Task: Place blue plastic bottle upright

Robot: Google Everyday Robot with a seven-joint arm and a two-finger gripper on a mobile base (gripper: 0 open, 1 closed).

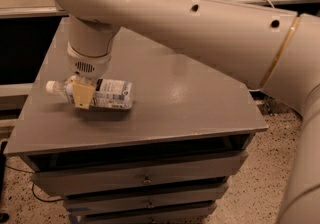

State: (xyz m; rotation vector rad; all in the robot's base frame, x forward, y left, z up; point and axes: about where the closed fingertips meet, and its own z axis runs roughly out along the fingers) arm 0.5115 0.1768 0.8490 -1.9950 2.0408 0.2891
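The blue plastic bottle (113, 94) is clear with a white cap (50, 87) and a pale blue-white label. It lies on its side with the cap pointing left, just above the left part of the grey cabinet top (195, 103). My gripper (82, 96) comes down from the big beige arm (165, 23) and is shut on the bottle near its neck. One tan finger (83, 99) shows in front of the bottle; the other is hidden behind it.
The cabinet has drawers (145, 180) below its front edge. The speckled floor (260, 178) lies to the right. The arm crosses above the back and right of the cabinet top. Dark shelving stands behind.
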